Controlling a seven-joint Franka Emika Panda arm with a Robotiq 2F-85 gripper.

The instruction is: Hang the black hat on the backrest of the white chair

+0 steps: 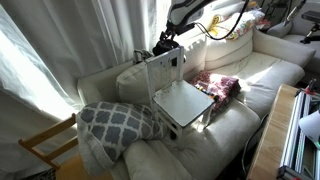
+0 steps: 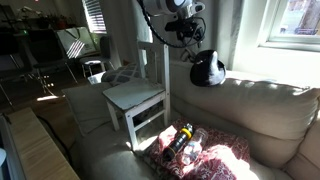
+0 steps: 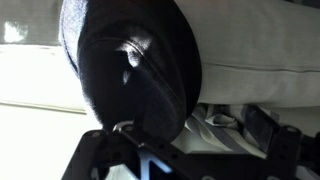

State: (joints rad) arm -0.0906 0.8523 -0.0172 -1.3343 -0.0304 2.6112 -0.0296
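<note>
- None of the hanging is done: nearest in an exterior view, the white chair point(image 2: 140, 98) stands on the sofa point(image 2: 262, 112) seat, its backrest bare.
- Behind it, the black hat point(image 2: 207, 70) rests against the sofa's back cushion, beside the chair, not on it.
- Over the hat, the gripper point(image 2: 190, 42) hovers, jaws spread wide, holding nothing.
- Grasping, lifting and draping all remain, I judge.

The black hat point(image 3: 130, 70) is soft, faintly shiny cloth; the white chair point(image 2: 135, 97) looks smooth.
</note>
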